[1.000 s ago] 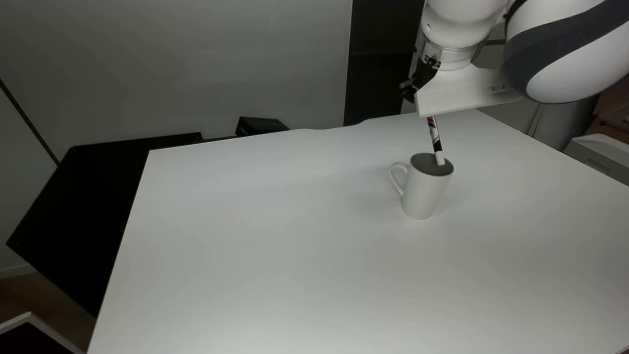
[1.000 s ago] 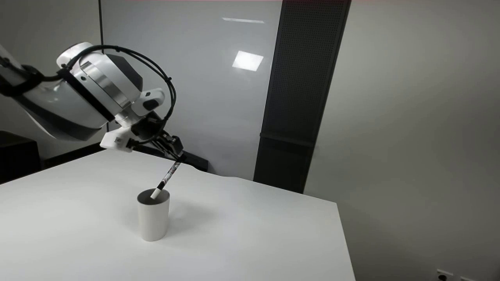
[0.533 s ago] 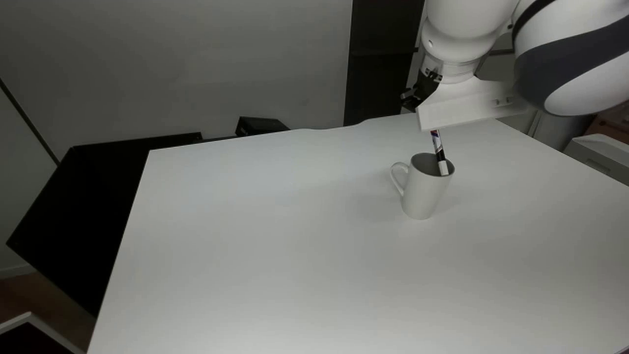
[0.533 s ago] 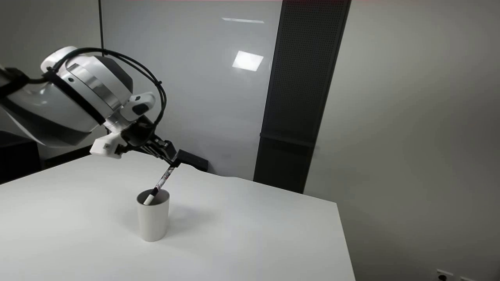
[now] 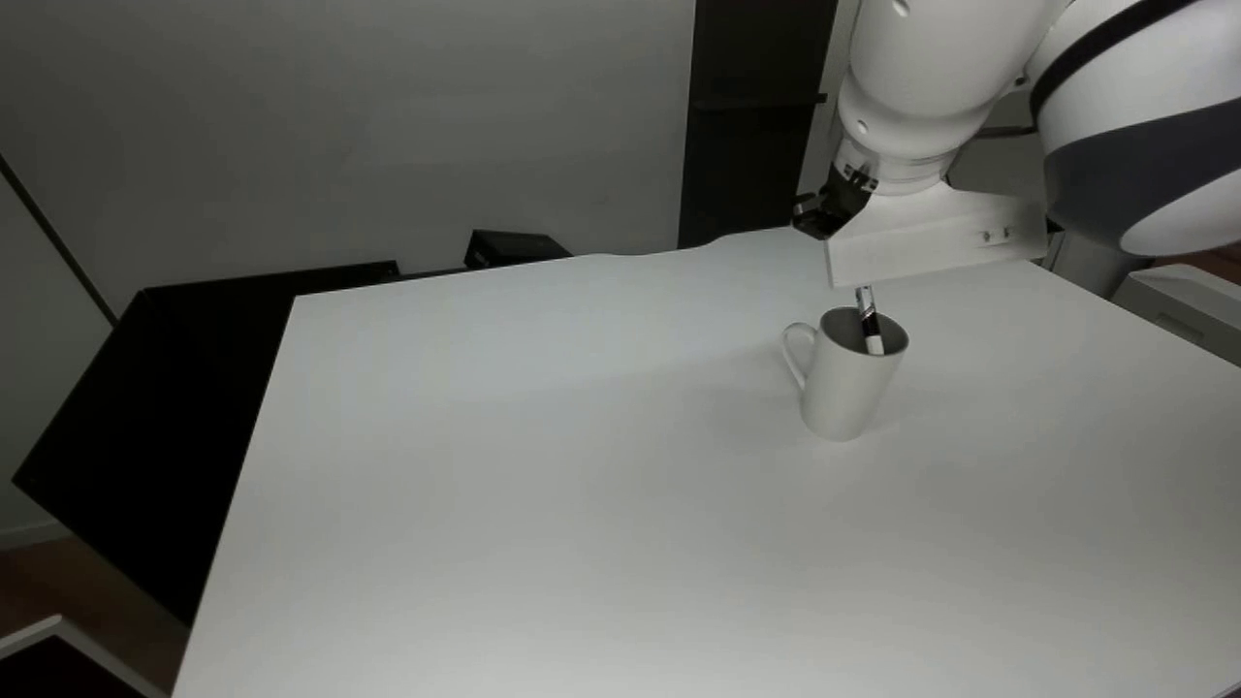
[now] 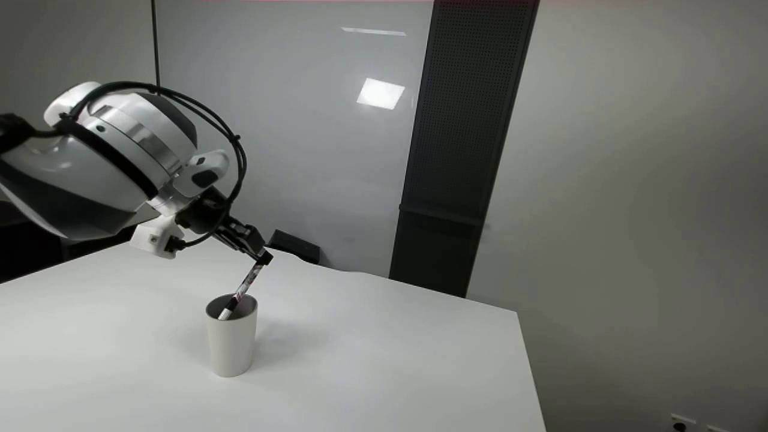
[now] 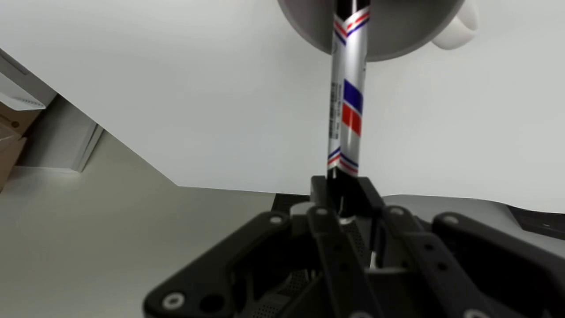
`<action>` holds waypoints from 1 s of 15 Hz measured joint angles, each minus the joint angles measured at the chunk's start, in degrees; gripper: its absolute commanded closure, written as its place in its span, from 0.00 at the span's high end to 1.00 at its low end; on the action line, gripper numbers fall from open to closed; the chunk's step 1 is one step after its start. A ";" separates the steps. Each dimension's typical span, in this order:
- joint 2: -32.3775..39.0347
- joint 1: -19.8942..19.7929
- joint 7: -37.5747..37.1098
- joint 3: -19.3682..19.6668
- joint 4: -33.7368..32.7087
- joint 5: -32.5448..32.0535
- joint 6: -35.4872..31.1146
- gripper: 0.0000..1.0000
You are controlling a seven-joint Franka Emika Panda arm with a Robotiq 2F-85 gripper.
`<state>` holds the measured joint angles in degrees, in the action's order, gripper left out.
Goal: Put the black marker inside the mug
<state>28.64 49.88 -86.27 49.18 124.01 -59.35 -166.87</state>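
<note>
The black marker has a silvery middle with red and blue stripes and black parts near both ends. My gripper is shut on its upper black end. The marker slants down, and its whitish lower end is inside the mouth of the mug, close to the inner wall, in both exterior views. The white mug stands upright on the table; it also shows in an exterior view and at the top of the wrist view. The gripper is above the mug, hidden behind a white plate in an exterior view.
The white table holds the mug. A white plate on the wrist hangs just above the mug. A dark box is at the table's back edge. A cable loops over the arm.
My gripper has come down with the marker, so the marker's lower end is deeper in the mug. The mug has slid slightly, rightward in an exterior view.
</note>
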 measured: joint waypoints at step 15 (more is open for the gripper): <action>4.51 4.99 -7.35 4.14 3.26 -2.07 -1.19 0.78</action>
<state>33.15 54.88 -93.63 53.32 127.26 -61.42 -168.06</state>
